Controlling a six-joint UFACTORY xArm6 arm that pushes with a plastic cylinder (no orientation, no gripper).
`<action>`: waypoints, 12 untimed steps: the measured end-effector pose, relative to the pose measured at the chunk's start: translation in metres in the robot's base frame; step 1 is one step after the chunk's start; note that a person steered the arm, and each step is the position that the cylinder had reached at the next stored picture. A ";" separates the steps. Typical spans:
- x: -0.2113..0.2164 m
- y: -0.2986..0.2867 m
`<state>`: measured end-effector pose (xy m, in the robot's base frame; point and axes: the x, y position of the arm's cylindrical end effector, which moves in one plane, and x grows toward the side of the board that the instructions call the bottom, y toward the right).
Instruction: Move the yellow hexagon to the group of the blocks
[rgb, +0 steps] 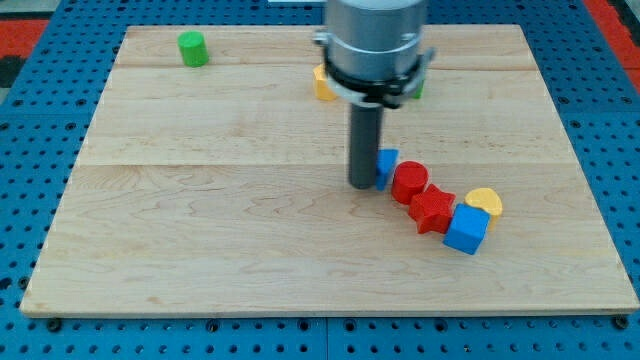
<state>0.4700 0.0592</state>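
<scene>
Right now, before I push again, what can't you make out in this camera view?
- Yellow block near the view's top: mostly hidden behind the arm's housing, shape unclear.
- Green block behind the housing's right side: only a sliver shows.
- Small blue block: partly covered by the rod; whether my tip touches it is unclear.
</scene>
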 end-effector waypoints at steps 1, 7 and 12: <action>-0.026 -0.006; -0.119 -0.050; -0.102 0.037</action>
<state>0.3682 0.0957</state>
